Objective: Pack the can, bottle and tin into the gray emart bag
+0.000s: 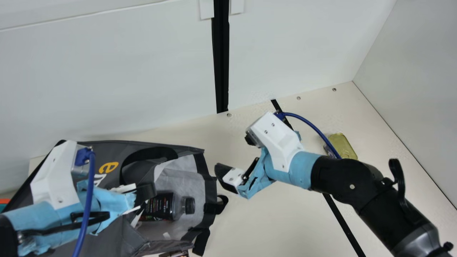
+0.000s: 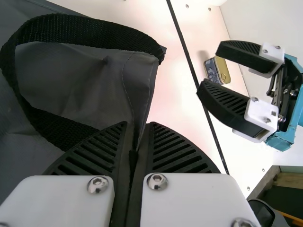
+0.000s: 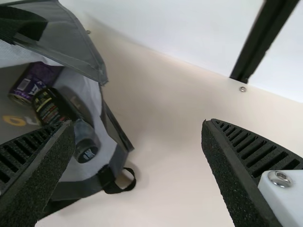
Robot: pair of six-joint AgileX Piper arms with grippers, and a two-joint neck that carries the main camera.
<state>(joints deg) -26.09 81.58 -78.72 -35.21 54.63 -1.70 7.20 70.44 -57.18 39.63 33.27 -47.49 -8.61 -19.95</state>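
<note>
In the main view the gray bag (image 1: pixel 187 150) lies with its mouth facing right, the bottle (image 1: pixel 163 206) inside. My left gripper (image 1: pixel 144 192) is at the bag's mouth; in the left wrist view, the left gripper (image 2: pixel 137 126) is shut on the bag's edge beside a black handle. My right gripper (image 1: pixel 222 173) hangs just right of the mouth; the right wrist view has the right gripper (image 3: pixel 137 124) open with nothing between its fingers. There, a purple can (image 3: pixel 37 81) lies beside the bottle (image 3: pixel 52 109) in the bag. The gold-lidded tin (image 1: pixel 342 145) rests on the table behind the right forearm.
White panels (image 1: pixel 107 71) stand behind the table (image 1: pixel 271 221), with another wall at the right. A black strip (image 1: pixel 344 223) runs across the tabletop between bag and tin. One black strap loop (image 1: pixel 222 205) sticks out from the bag's rim. A small dark object (image 1: pixel 175 253) shows below the bag.
</note>
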